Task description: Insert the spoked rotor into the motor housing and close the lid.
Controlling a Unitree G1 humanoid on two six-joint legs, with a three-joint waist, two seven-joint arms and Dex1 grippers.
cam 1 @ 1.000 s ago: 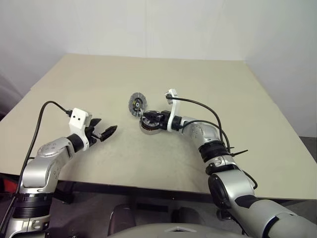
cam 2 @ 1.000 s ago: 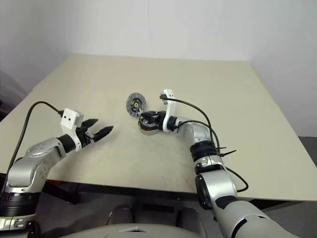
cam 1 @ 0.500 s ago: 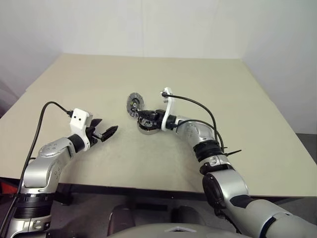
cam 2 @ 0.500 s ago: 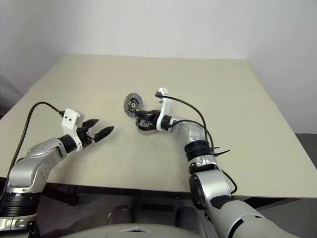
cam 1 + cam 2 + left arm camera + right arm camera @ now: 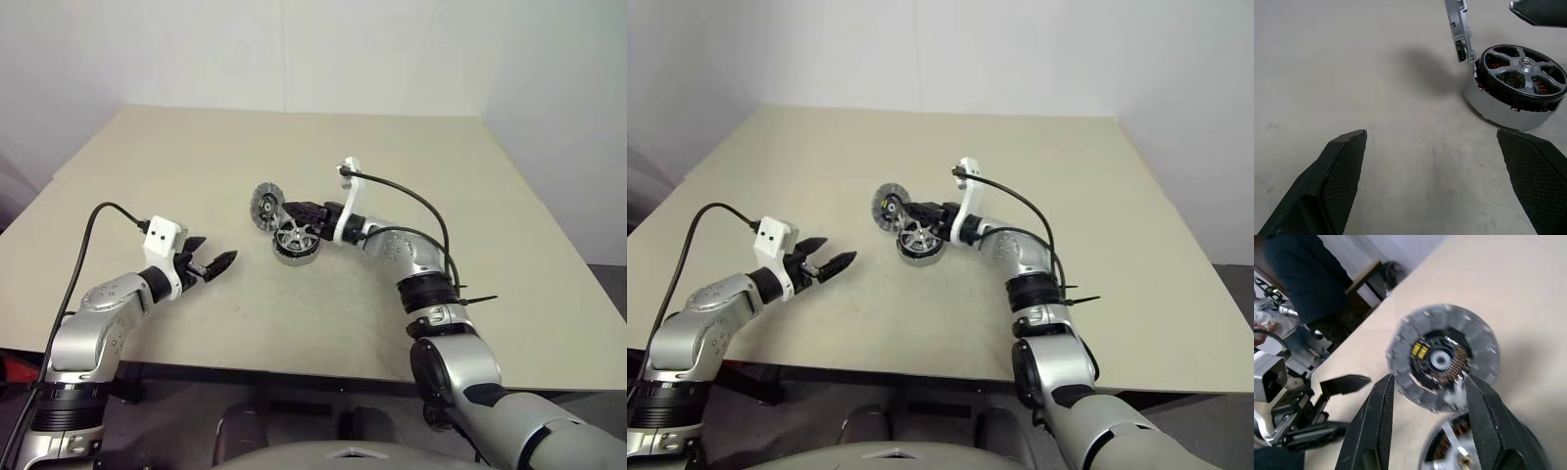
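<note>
Spoked rotor (image 5: pixel 1523 73) hides most housing (image 5: pixel 1508 105) windings, apparently seated.

We see a plain lab or test room: a bare beige worktop (image 5: pixel 196 166) stands against white walls (image 5: pixel 294 49), carrying only small motor parts (image 5: pixel 294 238).

Left gripper (image 5: pixel 214 262) fingers spread wide, empty, well left of the motor housing (image 5: pixel 296 242). Right gripper (image 5: pixel 292 209) jaws apart, empty, just above the housing.
</note>
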